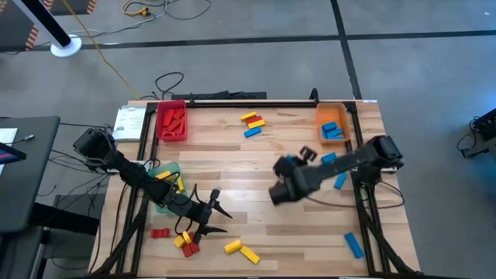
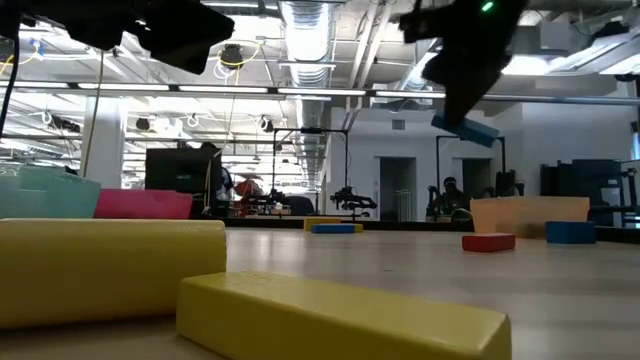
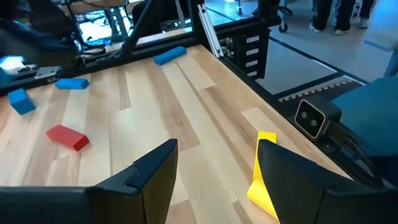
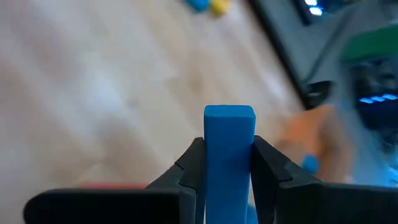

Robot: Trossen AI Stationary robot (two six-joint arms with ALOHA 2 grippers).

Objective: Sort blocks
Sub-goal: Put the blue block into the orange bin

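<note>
My right gripper (image 4: 229,163) hovers over the table's middle (image 1: 282,186) and is shut on a blue block (image 4: 229,134). The low view shows that block (image 2: 466,128) high above the table. My left gripper (image 3: 214,177) is open near the table's near-left part (image 1: 215,211). A yellow block (image 3: 263,180) lies on the table just past one of its fingers, and a red block (image 3: 67,137) lies farther off. More red, yellow and blue blocks lie loose around the table. My right gripper pinches the blue block between its two fingers, on the block's two long sides (image 4: 211,155). The block lies along the fingers, and its free end (image 4: 229,113) sticks out past the fingertips. It is lifted clear of the table (image 2: 466,128).
A red tray (image 1: 171,122) stands at the far left, an orange tray (image 1: 333,124) with blue blocks at the far right, and a green tray (image 1: 164,184) with yellow blocks at the left. Loose blocks lie near the far edge (image 1: 252,124), near edge (image 1: 242,249) and right side (image 1: 353,245).
</note>
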